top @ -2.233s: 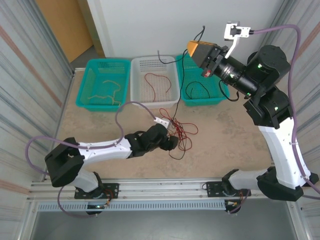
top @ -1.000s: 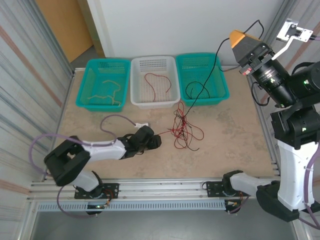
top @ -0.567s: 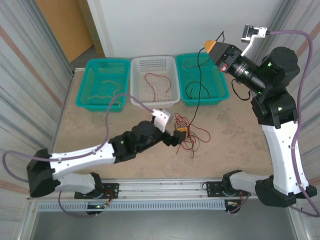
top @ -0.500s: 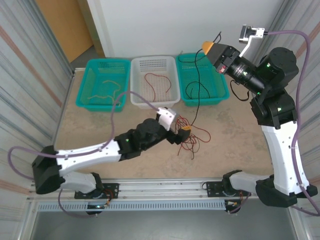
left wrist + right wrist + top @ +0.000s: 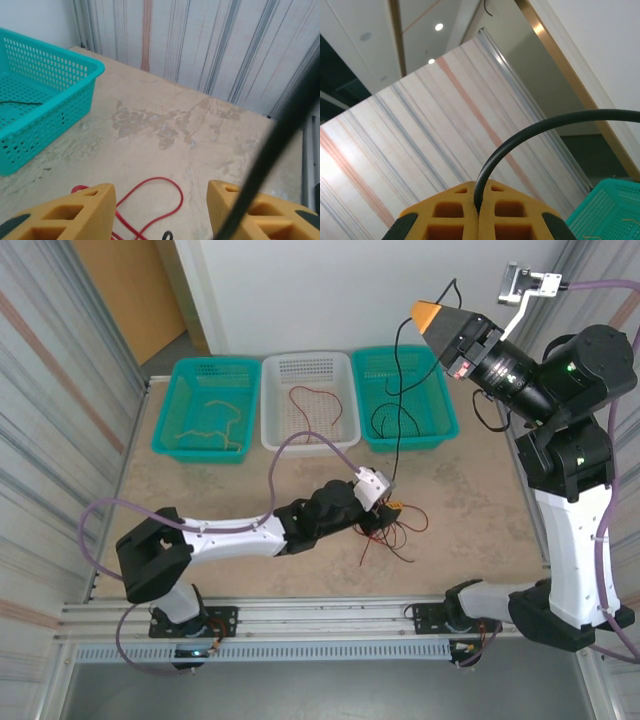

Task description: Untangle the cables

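Overhead, baskets (image 5: 306, 357) line our tabletop's (image 5: 200, 490) far edge.
Right claw (image 5: 479, 202) pinches black cable (image 5: 275, 145); it crosses our spread left claw (image 5: 160, 205).

Table (image 5: 200, 490): mottled beige top with worn patches; aluminium rail (image 5: 330, 614) along the near edge.
Side walls (image 5: 50, 390): flat sheeting, whitish with grey and faint red stripes.
Back wall (image 5: 300, 290): plain white; tan door panel (image 5: 120, 290) at left.
Light: round recessed ceiling lamps (image 5: 439, 26), lit.
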Robot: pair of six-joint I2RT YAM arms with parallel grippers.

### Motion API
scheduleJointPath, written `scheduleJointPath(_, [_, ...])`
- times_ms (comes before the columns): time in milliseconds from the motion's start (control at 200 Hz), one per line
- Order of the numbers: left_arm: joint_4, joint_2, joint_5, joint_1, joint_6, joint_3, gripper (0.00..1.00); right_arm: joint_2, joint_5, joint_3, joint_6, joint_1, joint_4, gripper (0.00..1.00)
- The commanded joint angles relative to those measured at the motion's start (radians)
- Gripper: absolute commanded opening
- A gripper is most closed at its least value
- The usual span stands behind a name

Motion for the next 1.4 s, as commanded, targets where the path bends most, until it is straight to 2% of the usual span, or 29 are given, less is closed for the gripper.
scheduleJointPath(0, [0.013,-0.097,0.027,0.005,-0.018,0.068,0.65,-0.041,-0.017,-0.070,0.007,0.005,0.021,0.00])
scheduleJointPath(105, [-0.074,-0.127,0.067,0.019,-0.008,0.130,0.67,-0.069,-0.015,-0.152,0.012,-0.003,0.046,0.00])
scheduleJointPath(150, [-0.096,-0.123,0.101,0.030,-0.009,0.150,0.60,-0.075,-0.014,-0.184,0.018,-0.003,0.058,0.00])
scheduleJointPath(190, [-0.112,-0.118,0.117,0.037,-0.010,0.165,0.48,-0.081,-0.014,-0.209,0.021,-0.005,0.069,0.00])
scheduleJointPath(256, [-0.145,-0.117,0.114,0.045,-0.025,0.188,0.13,-0.087,-0.008,-0.227,0.018,-0.007,0.064,0.00])
scheduleJointPath(291, [-0.162,-0.122,0.115,0.050,-0.037,0.199,0.00,-0.094,-0.007,-0.240,0.017,-0.009,0.061,0.00])
scheduleJointPath(401, [-0.251,-0.156,0.126,0.070,-0.054,0.268,0.00,-0.124,0.001,-0.315,0.016,-0.025,0.060,0.00])
scheduleJointPath(481, [-0.362,-0.193,0.087,0.082,-0.050,0.354,0.00,-0.155,0.019,-0.389,-0.004,-0.028,0.038,0.00])
scheduleJointPath(541, [-0.434,-0.221,0.055,0.095,-0.050,0.417,0.00,-0.176,0.038,-0.450,-0.039,-0.025,0.005,0.17])
scheduleJointPath(596, [-0.495,-0.236,0.044,0.112,-0.052,0.485,0.00,-0.196,0.076,-0.504,-0.092,-0.007,-0.045,0.45])
scheduleJointPath(651, [-0.558,-0.240,0.050,0.130,-0.054,0.552,0.00,-0.216,0.140,-0.556,-0.165,0.038,-0.115,0.66])
scheduleJointPath(802, [-0.668,-0.229,0.073,0.163,-0.064,0.684,0.00,-0.335,0.324,-0.769,-0.353,0.262,-0.152,0.85])
scheduleJointPath(902, [-0.685,-0.221,0.094,0.178,-0.103,0.724,0.00,-0.373,0.432,-0.880,-0.411,0.394,-0.124,0.90])
scheduleJointPath(997, [-0.707,-0.199,0.095,0.180,-0.109,0.777,0.00,-0.331,0.536,-0.922,-0.439,0.464,-0.115,0.90])
scheduleJointPath(1072, [-0.743,-0.174,0.072,0.180,-0.090,0.835,0.00,-0.291,0.582,-0.957,-0.424,0.464,-0.095,0.88])
scheduleJointPath(1172, [-0.798,-0.152,0.021,0.186,-0.066,0.916,0.00,-0.290,0.585,-1.015,-0.373,0.425,-0.058,0.89])
scheduleJointPath(1398, [-0.864,-0.124,0.039,0.222,-0.084,1.073,0.00,-0.401,0.502,-1.100,-0.359,0.415,-0.009,0.91])
